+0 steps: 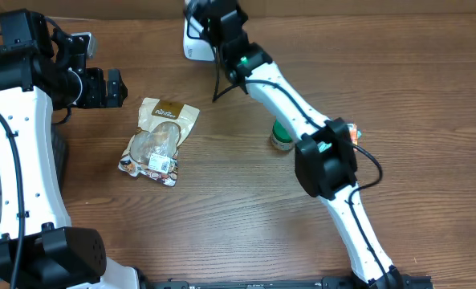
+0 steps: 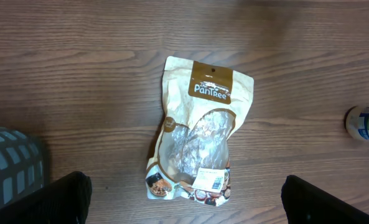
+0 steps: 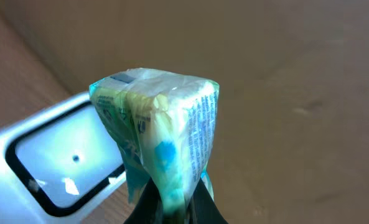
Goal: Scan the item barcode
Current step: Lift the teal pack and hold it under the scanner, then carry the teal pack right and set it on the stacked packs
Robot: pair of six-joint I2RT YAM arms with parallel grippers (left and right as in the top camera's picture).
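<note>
Two grippers here: right gripper (image 3: 172,208) is clamped on a crumpled green-and-white packet (image 3: 162,137), a snack wrapper I think, right by the white scanner (image 3: 53,162), top centre overhead. Left gripper (image 1: 115,88) gapes wide, upper left of the PanTree pouch (image 1: 159,138).

White arm links (image 1: 286,92), black joints (image 1: 326,164), black cables (image 1: 215,80), green lights (image 1: 242,60).

a brown, wood-grained desk (image 1: 238,225) carries a tan pouch (image 2: 200,140) with a dark brown label band, white lettering, a clear window and a white sticker. the crumpled packet (image 3: 162,124) is teal-green and white with blue spots and print; the scanner (image 3: 47,162) is white with a black-rimmed window; a small bottle (image 2: 364,124) is white and green.
</note>
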